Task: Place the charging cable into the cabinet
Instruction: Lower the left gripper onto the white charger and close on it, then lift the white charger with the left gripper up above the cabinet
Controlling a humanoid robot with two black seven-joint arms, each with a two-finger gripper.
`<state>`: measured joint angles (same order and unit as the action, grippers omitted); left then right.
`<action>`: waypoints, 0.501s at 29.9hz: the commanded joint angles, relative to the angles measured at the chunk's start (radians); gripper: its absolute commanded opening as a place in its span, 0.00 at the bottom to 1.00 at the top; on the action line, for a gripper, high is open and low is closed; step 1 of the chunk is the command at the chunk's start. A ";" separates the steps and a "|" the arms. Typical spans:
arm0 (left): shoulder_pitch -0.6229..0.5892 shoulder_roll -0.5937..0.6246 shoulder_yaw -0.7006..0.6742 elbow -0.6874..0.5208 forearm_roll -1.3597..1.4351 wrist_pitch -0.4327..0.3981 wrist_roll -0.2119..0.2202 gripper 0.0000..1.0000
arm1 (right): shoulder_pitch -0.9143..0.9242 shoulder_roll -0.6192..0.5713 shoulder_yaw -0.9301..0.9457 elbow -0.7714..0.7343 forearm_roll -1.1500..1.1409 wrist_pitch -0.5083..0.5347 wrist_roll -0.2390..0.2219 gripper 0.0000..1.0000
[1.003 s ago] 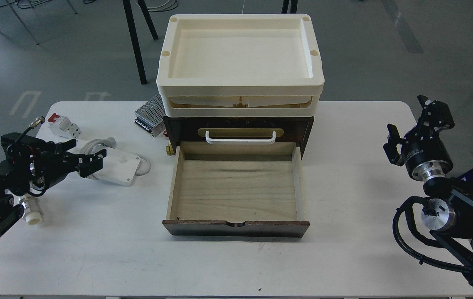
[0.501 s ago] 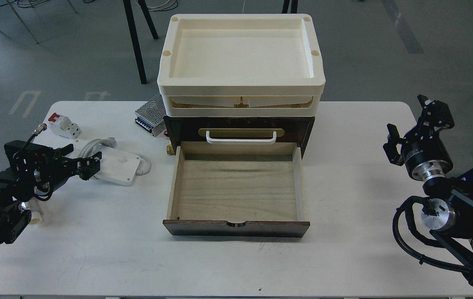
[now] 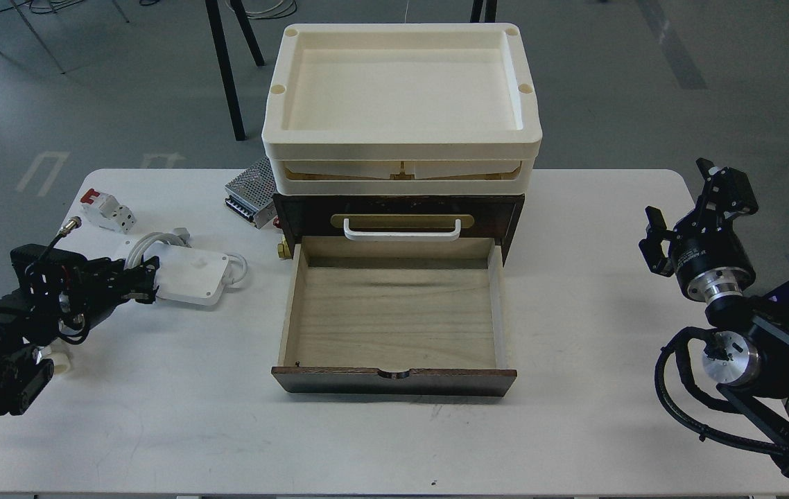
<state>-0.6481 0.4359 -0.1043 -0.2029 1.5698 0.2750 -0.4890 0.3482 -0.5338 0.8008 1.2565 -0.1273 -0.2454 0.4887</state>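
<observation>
The charging cable (image 3: 193, 277), a flat white brick with pale cord wound round it, lies on the table left of the cabinet. My left gripper (image 3: 147, 281) is at the brick's left end, with one finger on each side of it, closed on it. The cabinet (image 3: 512, 208) is a dark brown box. Its pale wood drawer (image 3: 394, 315) is pulled out towards me and is empty. A white bar handle (image 3: 401, 231) sits above it. My right gripper (image 3: 686, 208) is open and empty, raised at the table's right edge.
Cream trays (image 3: 401, 138) are stacked on the cabinet. A perforated metal power supply box (image 3: 250, 190) stands behind the cabinet's left corner. A white-and-red circuit breaker (image 3: 107, 210) lies at the far left. A white plastic fitting (image 3: 58, 364) lies under my left arm.
My left gripper has dropped and drawn back left to the brick's left end, and its fingers have narrowed on it. The brick shifted slightly left and turned. The right arm has not moved.
</observation>
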 commanded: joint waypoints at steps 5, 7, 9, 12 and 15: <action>-0.005 -0.002 -0.003 0.002 -0.031 0.003 0.000 0.00 | 0.000 0.000 0.000 0.000 0.000 0.000 0.000 0.99; -0.008 0.000 -0.003 0.004 -0.063 0.001 0.000 0.00 | 0.000 0.000 0.000 0.000 0.000 0.000 0.000 0.99; -0.008 0.007 -0.003 0.004 -0.105 -0.002 0.000 0.00 | 0.000 0.000 0.000 0.000 0.000 0.000 0.000 0.99; -0.010 0.024 -0.003 0.004 -0.174 -0.008 0.000 0.00 | 0.000 0.000 0.000 0.000 0.000 0.000 0.000 0.99; -0.012 0.069 -0.006 0.002 -0.241 -0.017 0.000 0.00 | 0.000 0.000 0.000 0.000 0.000 0.000 0.000 0.99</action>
<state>-0.6575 0.4675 -0.1074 -0.2004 1.3939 0.2674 -0.4889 0.3482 -0.5338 0.8008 1.2563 -0.1273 -0.2454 0.4887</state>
